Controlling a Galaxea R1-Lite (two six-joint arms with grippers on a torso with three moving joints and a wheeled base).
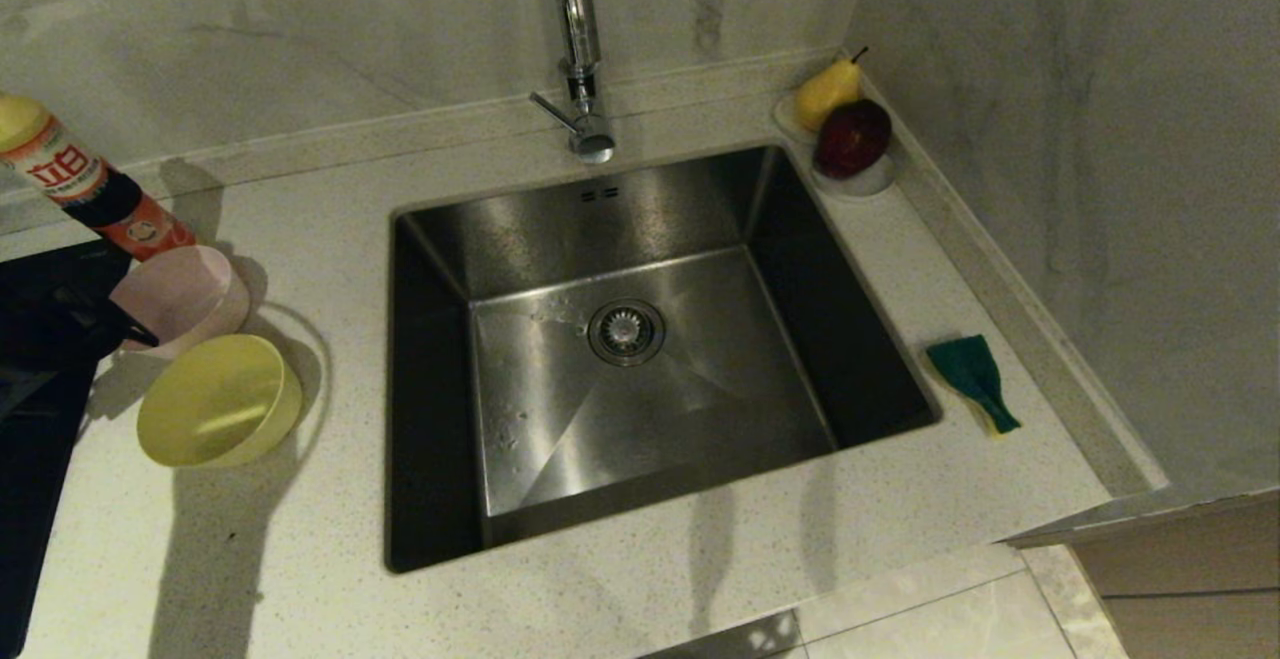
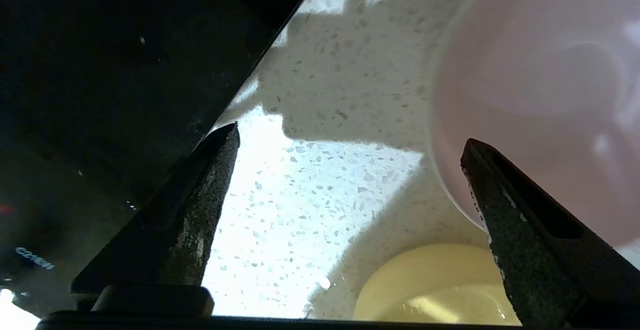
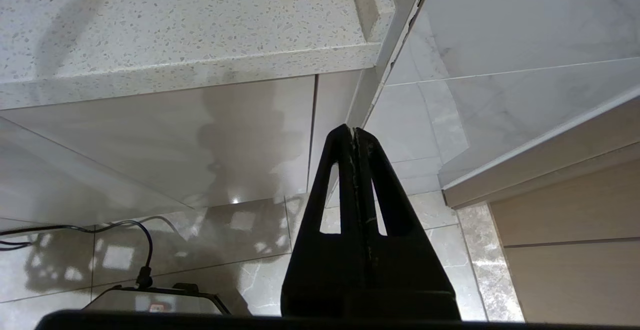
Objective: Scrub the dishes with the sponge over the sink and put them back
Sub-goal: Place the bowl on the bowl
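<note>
I'm hovering the left gripper [image 2: 350,144], jaws wide and empty, at the counter's 9 o'clock beside the pink bowl [image 1: 180,297] and yellow bowl [image 1: 218,401]. The sponge [image 1: 972,375] is lying at 3 o'clock of the sink [image 1: 640,359], which is holding no dish. I'm keeping the right gripper [image 3: 354,132] parked, closed. I'm judging the scrubbing mostly finished; the blue bowl isn't showing.

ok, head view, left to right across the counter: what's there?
Detergent bottle → yellow bowl → sink → red apple → sponge. The pink bowl overlaps the bottle and yellow bowl, so it is left out.
</note>
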